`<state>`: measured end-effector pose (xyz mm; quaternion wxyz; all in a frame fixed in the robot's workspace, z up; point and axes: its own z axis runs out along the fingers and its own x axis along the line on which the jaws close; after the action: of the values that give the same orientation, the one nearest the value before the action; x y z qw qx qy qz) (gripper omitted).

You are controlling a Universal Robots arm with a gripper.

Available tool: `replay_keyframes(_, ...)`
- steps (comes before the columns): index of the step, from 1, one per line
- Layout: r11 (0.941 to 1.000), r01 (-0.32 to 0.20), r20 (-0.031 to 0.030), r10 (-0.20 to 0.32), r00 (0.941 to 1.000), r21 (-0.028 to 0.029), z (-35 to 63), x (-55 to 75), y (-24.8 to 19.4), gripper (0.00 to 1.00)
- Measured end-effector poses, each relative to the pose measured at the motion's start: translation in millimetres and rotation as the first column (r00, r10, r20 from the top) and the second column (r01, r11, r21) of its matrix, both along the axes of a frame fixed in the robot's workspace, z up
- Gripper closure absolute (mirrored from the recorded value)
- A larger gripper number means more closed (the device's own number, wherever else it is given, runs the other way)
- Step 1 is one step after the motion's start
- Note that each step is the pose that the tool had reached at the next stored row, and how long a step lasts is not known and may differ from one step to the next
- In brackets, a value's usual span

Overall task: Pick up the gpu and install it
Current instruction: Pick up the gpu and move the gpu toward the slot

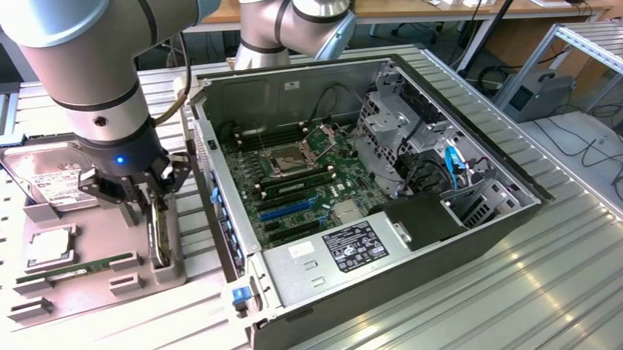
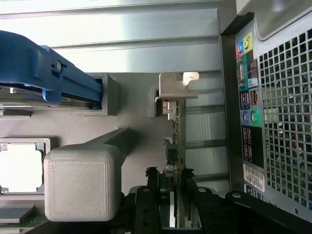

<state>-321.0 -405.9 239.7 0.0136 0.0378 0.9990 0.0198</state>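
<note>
Closest to the wrist camera, the tool (image 2: 172,176) sits astride the upper edge of the gpu (image 2: 176,131); whether it already pinches the card or merely brackets it, I cannot tell. In the exterior view the tool (image 1: 146,198) hangs straight down over the gpu (image 1: 159,237), which stands on its long edge in a slot of the grey fixture tray (image 1: 83,295), just beside the computer case (image 1: 322,87); that upright pose likely offers a thin edge to a descent from above, the silver bracket (image 2: 176,87) lying at the end away from the tool. The hard drive (image 1: 49,182), processor (image 1: 47,248) and memory stick (image 1: 73,272) lie in their own recesses; the case lies on its side, open, so the motherboard (image 1: 292,182) faces up, presumably for vertical insertion; the gpu is not yet in it. All rests on a ribbed metal tabletop (image 1: 486,299); desks and cables show beyond.
</note>
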Motion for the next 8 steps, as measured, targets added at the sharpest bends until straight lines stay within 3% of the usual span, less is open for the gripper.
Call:
replay_keyframes(1,1.0,0.0,0.0,0.0,1.0,0.0,0.0,0.0,0.0,0.71)
replay_keyframes(8,1.0,0.0,0.0,0.0,1.0,0.0,0.0,0.0,0.0,0.71)
